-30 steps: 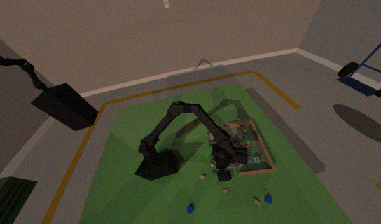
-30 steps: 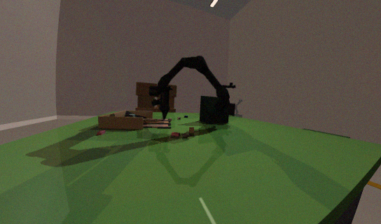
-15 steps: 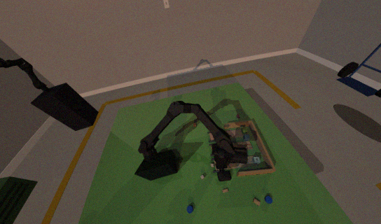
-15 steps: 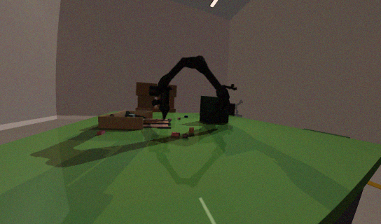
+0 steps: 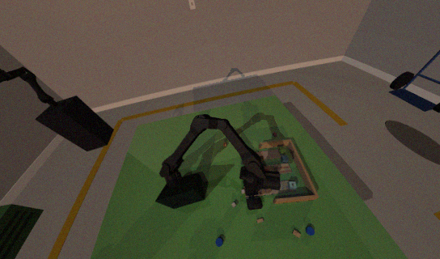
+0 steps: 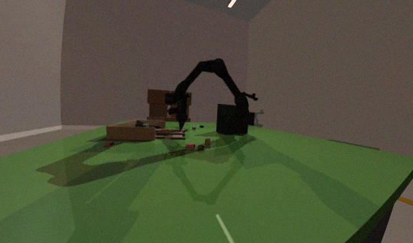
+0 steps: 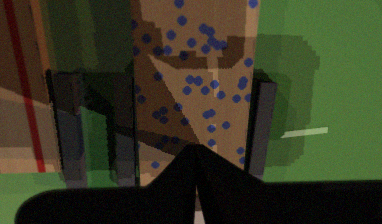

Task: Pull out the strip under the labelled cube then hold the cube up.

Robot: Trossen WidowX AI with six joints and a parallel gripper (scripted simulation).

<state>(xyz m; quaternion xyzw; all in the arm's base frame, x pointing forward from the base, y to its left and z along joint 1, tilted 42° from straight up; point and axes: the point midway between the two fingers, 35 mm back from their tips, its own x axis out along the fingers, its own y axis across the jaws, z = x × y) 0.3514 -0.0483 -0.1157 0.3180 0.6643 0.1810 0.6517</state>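
My gripper is shut and empty, pointing down just above the outer part of a wooden strip with blue dots. A strip with red lines lies to its left in the wrist view. A pale blue cube, apparently with a mark on top, sits inside the wooden tray. Which strip is under it is too small to tell. A second bluish cube sits farther back in the tray. In the top view the arm hides the fingertips and part of the strips.
Dark upright rails flank the dotted strip. Loose blocks and blue cylinders lie outside the tray on the green surface. The tray's walls stand around the cubes.
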